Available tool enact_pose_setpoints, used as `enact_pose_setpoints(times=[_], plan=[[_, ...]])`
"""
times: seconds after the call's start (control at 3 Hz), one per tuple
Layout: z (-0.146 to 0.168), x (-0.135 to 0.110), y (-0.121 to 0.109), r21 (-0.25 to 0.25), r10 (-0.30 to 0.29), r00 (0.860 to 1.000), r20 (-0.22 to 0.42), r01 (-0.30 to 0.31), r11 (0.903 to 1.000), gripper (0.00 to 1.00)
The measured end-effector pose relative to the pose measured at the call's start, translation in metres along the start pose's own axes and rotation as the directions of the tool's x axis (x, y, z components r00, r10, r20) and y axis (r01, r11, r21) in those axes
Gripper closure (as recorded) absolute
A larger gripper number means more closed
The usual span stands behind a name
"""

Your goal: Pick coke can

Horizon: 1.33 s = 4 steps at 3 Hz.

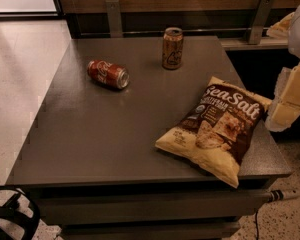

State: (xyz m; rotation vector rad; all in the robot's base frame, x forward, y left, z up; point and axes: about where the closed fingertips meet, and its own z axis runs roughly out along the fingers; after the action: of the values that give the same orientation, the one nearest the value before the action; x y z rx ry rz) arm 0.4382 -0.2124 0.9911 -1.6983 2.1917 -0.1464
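Gripper [289, 103] hangs off the right edge of the table [115, 139], beside the chip bag [215, 129]. It is open. Coke can [108, 74] lies on its side, far left and well apart from it. A glancing touch could roll it away, or the reach could clip the brown can [172, 48].

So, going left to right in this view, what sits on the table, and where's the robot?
First the coke can, on its side → brown can, upright → chip bag → arm at the right edge; its gripper is in view.
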Motion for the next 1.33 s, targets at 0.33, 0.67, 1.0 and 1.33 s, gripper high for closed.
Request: enact_pose_setpoints(times=[0.33, 0.67, 1.0, 1.33], plan=[[0.0, 0.0, 0.0, 0.0, 0.0, 1.0, 0.0, 0.0, 1.0, 0.0], [-0.004, -0.011, -0.02, 0.01, -0.012, 1.0, 0.019, 0.012, 0.9999, 0.0], [0.005, -0.037, -0.058, -0.015, 0.019, 0.997, 0.07, -0.018, 0.9997, 0.0], [0.025, -0.065, -0.095, -0.065, 0.125, 0.983, 0.133, -0.118, 0.9909, 0.0]])
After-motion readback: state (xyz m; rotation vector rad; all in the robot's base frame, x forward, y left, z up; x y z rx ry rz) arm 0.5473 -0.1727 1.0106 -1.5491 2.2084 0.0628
